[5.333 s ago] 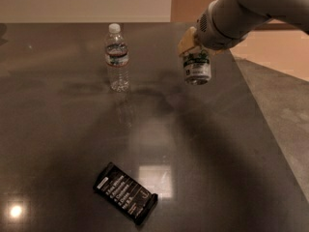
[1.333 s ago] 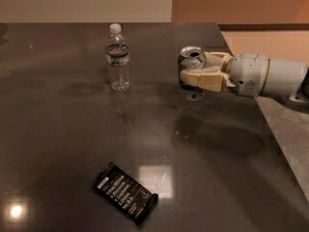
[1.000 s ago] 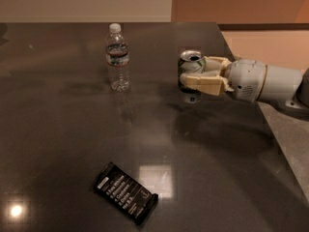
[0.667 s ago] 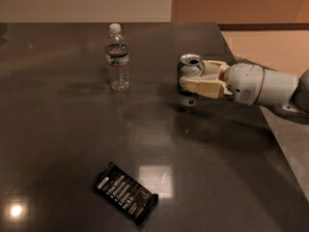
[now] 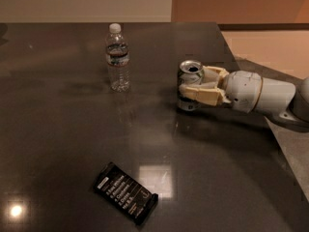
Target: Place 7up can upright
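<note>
The 7up can, silver with an open top, stands upright on the dark table right of centre, its base at or very near the surface. My gripper reaches in from the right, horizontal, with its cream fingers wrapped around the can's sides. The white arm runs off to the right edge.
A clear water bottle with a white cap stands upright at the back, left of the can. A black snack bar lies flat near the front. The table's right edge runs diagonally under the arm.
The gripper has carried the can down from the air, turned it upright and edged it slightly left and lower toward the tabletop. The bottle and snack bar have not moved.
</note>
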